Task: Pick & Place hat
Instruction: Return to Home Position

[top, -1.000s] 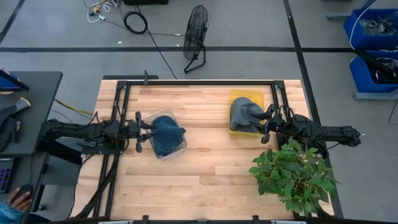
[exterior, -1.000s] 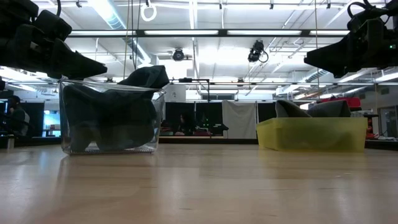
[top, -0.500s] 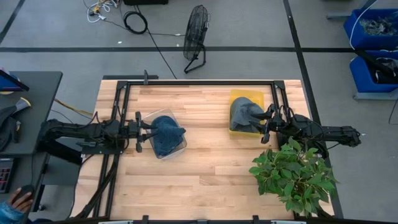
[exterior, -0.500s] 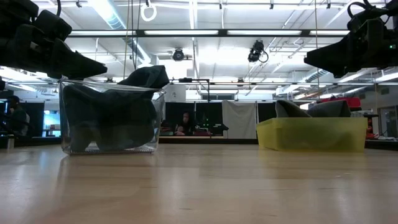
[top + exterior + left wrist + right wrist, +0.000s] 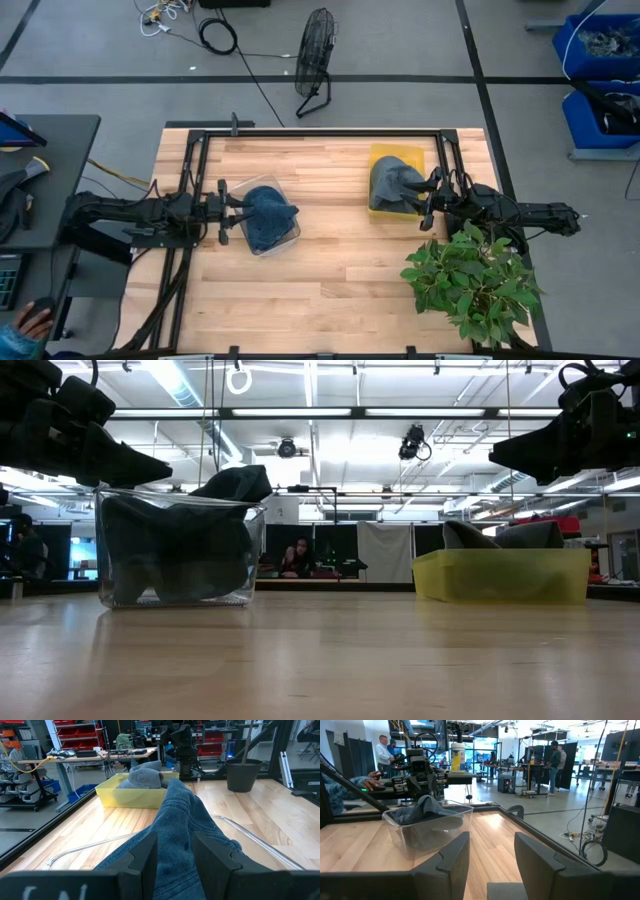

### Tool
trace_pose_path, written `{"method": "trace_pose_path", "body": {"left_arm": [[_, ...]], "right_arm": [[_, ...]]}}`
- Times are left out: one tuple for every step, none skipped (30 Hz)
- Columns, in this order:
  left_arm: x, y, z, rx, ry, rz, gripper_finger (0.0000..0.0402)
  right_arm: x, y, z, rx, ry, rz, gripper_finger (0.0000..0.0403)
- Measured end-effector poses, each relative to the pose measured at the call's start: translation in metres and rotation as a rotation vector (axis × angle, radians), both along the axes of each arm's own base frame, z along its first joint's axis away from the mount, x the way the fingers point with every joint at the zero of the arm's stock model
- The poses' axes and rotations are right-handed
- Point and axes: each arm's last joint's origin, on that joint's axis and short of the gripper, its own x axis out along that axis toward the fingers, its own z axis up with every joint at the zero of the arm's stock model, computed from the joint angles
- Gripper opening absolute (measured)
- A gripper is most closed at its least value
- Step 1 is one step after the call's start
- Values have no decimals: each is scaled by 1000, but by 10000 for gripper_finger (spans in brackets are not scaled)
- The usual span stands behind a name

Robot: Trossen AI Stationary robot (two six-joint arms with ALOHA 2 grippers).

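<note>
A blue denim hat (image 5: 268, 215) lies crumpled in a clear container (image 5: 290, 237) left of the table's middle, and its peak (image 5: 235, 482) sticks up above the rim. A grey hat (image 5: 390, 183) lies in a yellow bin (image 5: 397, 155) at the far right. My left gripper (image 5: 236, 212) is open and hovers at the container's left edge. In the left wrist view (image 5: 175, 850) the blue hat (image 5: 180, 820) shows just beyond its fingers. My right gripper (image 5: 428, 200) is open and hovers at the yellow bin's right edge, above table height (image 5: 530, 455).
A potted plant (image 5: 470, 280) stands at the table's near right corner, close under my right arm. A black frame rail (image 5: 320, 131) runs along the far edge and both sides. Bare wood (image 5: 340, 270) lies between the two containers and toward the near edge.
</note>
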Motion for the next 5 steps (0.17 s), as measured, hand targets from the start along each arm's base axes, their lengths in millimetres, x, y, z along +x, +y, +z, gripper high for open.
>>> {"method": "trace_pose_path", "body": {"left_arm": [[0,0,0,0,0,0,126],[0,0,0,0,0,0,126],[0,0,0,0,0,0,126],[0,0,0,0,0,0,126],[0,0,0,0,0,0,126]], "right_arm": [[0,0,0,0,0,0,160],[0,0,0,0,0,0,160],[0,0,0,0,0,0,160],[0,0,0,0,0,0,160],[0,0,0,0,0,0,160]]}}
